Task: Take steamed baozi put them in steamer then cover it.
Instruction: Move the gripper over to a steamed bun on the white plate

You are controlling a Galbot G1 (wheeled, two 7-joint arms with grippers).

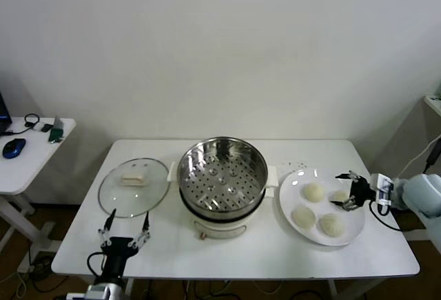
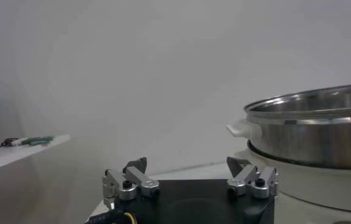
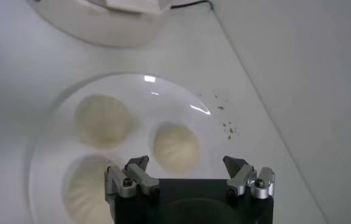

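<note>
cover (image 1: 134,186) flat (handle upward), steamer (image 1: 222,174) open-topped

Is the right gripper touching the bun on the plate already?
Apart. The right wrist view shows the open right gripper above the bun, which lies untouched between its fingertips.

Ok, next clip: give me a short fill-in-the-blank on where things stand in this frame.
1. The white plate holds ____ baozi.
2. The steamer has ____ baozi inside it.
3. The glass cover lies on the table on the steamer's ____ side.
4. The right gripper, fingers apart, hovers over the ____; the left gripper waits open near the cover.

Missing words: four; no; left; plate
</note>
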